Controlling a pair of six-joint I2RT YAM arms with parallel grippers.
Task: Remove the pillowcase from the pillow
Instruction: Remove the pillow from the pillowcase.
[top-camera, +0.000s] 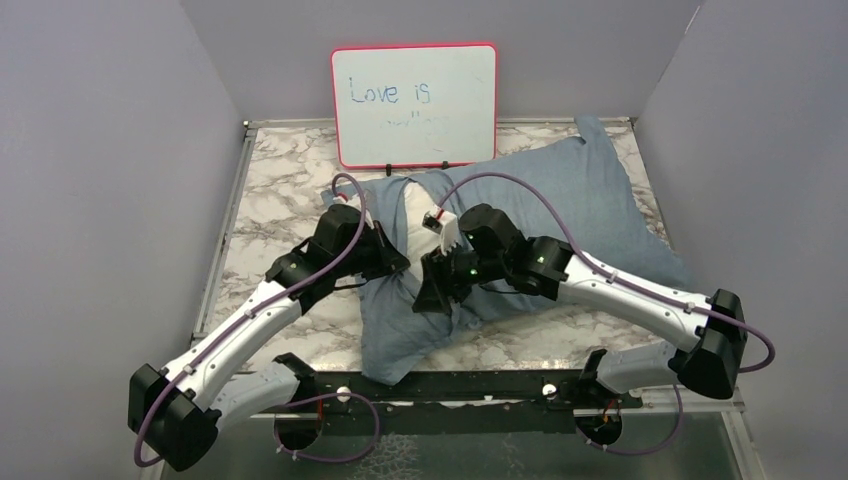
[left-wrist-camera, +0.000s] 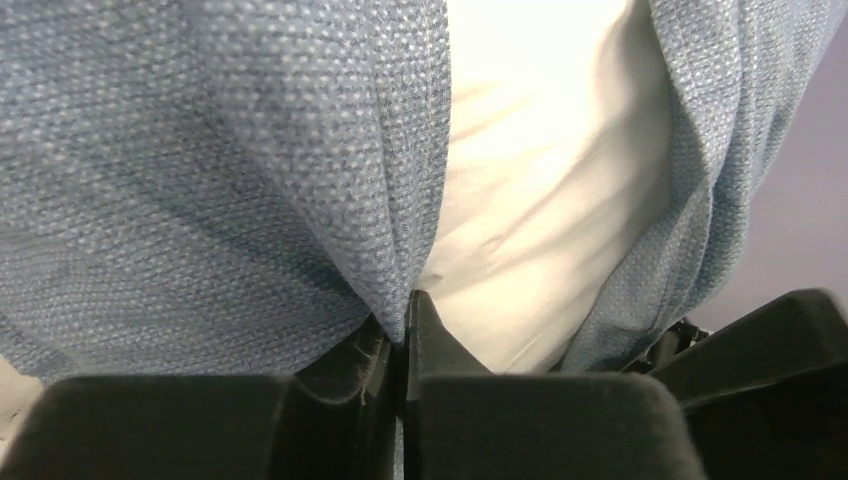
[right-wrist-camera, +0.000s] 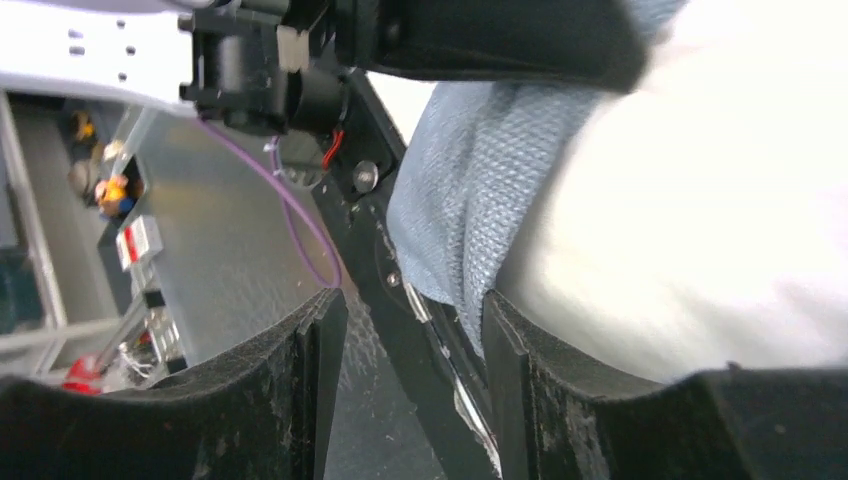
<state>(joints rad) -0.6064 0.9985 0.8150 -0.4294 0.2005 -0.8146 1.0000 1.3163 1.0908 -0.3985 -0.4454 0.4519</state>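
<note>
The blue-grey pillowcase (top-camera: 560, 200) lies across the middle of the table with the white pillow (top-camera: 415, 212) showing through its open end between the two arms. My left gripper (top-camera: 398, 262) is shut on the pillowcase's hem (left-wrist-camera: 405, 250), with the pillow (left-wrist-camera: 540, 190) bulging just right of the pinch. My right gripper (top-camera: 433, 298) is open. In the right wrist view its jaws (right-wrist-camera: 410, 325) stand apart, the pillowcase edge (right-wrist-camera: 450, 200) hangs between them, and one finger (right-wrist-camera: 510, 350) sits between that edge and the pillow (right-wrist-camera: 700, 220).
A red-framed whiteboard (top-camera: 414, 105) stands at the back wall behind the pillow. The marble tabletop (top-camera: 275, 190) is bounded by grey walls on both sides. Purple cables loop above both wrists. The left arm (right-wrist-camera: 130, 50) passes close beside my right gripper.
</note>
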